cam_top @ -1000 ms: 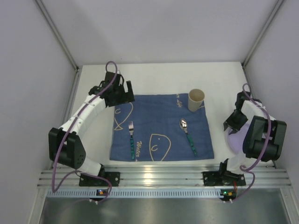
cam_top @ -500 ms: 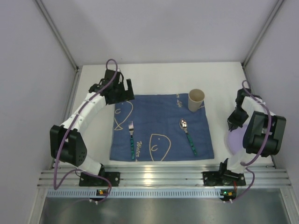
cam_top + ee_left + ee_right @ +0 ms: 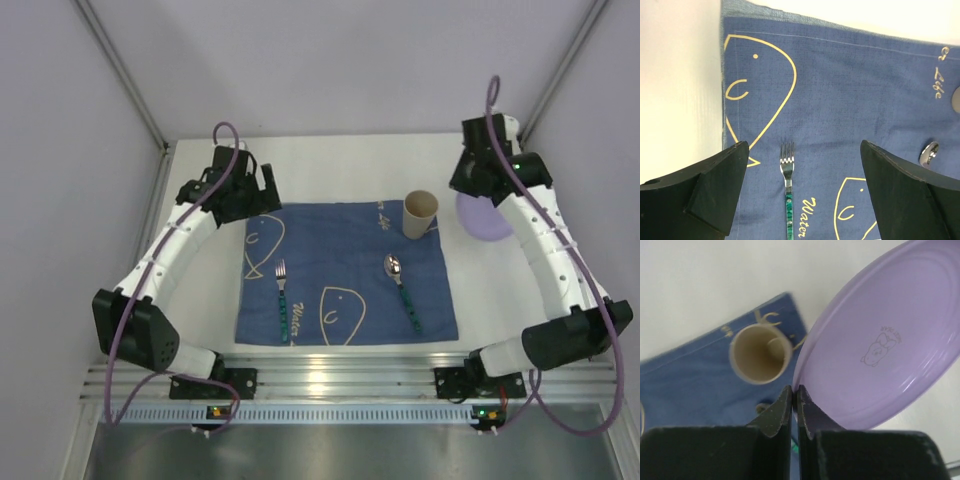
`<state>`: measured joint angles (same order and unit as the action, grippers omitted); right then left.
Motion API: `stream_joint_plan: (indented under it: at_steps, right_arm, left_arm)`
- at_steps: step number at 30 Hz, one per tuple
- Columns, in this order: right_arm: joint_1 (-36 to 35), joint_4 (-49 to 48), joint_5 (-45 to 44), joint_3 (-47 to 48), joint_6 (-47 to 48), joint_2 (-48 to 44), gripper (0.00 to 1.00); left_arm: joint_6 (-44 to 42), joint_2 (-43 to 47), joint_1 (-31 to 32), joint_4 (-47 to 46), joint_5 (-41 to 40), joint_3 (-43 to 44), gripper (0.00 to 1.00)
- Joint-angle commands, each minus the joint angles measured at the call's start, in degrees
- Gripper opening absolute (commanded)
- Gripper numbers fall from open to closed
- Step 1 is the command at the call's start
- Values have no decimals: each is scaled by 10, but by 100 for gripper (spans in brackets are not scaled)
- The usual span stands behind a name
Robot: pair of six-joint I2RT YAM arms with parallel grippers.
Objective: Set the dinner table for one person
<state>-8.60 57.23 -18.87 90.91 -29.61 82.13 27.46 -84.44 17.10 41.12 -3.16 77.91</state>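
Partly set. In the middle of the white tabletop (image 3: pixel 340 165), a blue cloth (image 3: pixel 345 255) with line drawings. On it, a fork (image 3: pixel 281 298) on the left and a spoon (image 3: pixel 402 288) on the right, both with green handles pointing to the near edge. Upright at the cloth's far right corner, a beige cup (image 3: pixel 420 214). Between fork and spoon, only bare cloth — no plate there yet.

Right pincer (image 3: pixel 795 392) clenched on the rim of the purple plate (image 3: pixel 880 340), holding it tilted, off the right edge of the cloth and just right of the cup; apparently lifted clear of the tabletop. Left pincer (image 3: pixel 803 146) released, jaws spread wide, nothing in them, hovering over the far left part of the cloth beyond the fork's tines.

Left to do, by the look of it: carrying the plate across to the gap between fork and spoon, laying it flat, letting go. Worth minding on the way — the cup, close beside the plate. No knife or napkin in sight; impossible to say whether either is wanted.
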Motion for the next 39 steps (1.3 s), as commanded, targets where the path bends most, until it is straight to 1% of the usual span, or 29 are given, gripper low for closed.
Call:
stream_joint_plan:
  at_steps: [1,3,4,5,6,8,9,11,12,15,18,22,26,29,33,36,37,39]
  right_arm:
    - [-138,74,-100,60,-26,-21,0]
    - [-205,85,-129,89,-39,-9,0]
    - [-273,92,-155,105,-41,-4,0]
    - [-307,99,-170,115,-49,13,0]
    - [-377,106,-200,124,-54,23,0]
    - [-436,113,-211,147,-57,58,0]
    - [-486,112,-211,153,-58,72,0]
    - [-527,96,-197,171,-50,94,0]
    - [-562,90,-181,180,-51,122,0]
    - [-606,75,-137,218,-38,176,0]
    - [-615,49,-91,211,-36,218,0]
    - [-612,-9,-59,120,-42,243,0]
    - [-610,-38,-42,74,-48,290,0]
    - [-610,-65,-7,43,-58,312,0]
    - [-610,-119,45,-4,-68,319,0]
    - [-610,-130,49,-26,-67,322,0]
    - [-611,-131,49,-28,-63,324,0]
    - [-609,-136,51,-28,-59,319,7]
  left_arm:
    - [15,63,-2,34,-22,17,98]
    - [21,83,-2,54,-28,10,98]
    - [22,106,-2,60,-36,3,98]
    - [23,117,-2,74,-40,0,98]
    - [25,128,-2,81,-46,-4,98]
    - [26,160,-2,98,-59,-12,98]
    - [28,171,-2,115,-63,-14,98]
    - [30,202,-2,130,-77,-21,98]
    - [32,212,-2,140,-80,-21,98]
    - [37,247,-2,181,-93,-24,98]
    - [46,280,-2,205,-105,-21,98]
    - [58,313,-2,250,-117,-12,98]
    - [60,338,-2,281,-125,-7,98]
    - [60,353,-2,303,-139,-7,98]
    - [64,372,-2,324,-151,-9,98]
    - [64,381,-2,332,-156,-14,98]
    - [63,384,-2,333,-156,-15,98]
    - [61,386,-2,334,-158,-18,98]
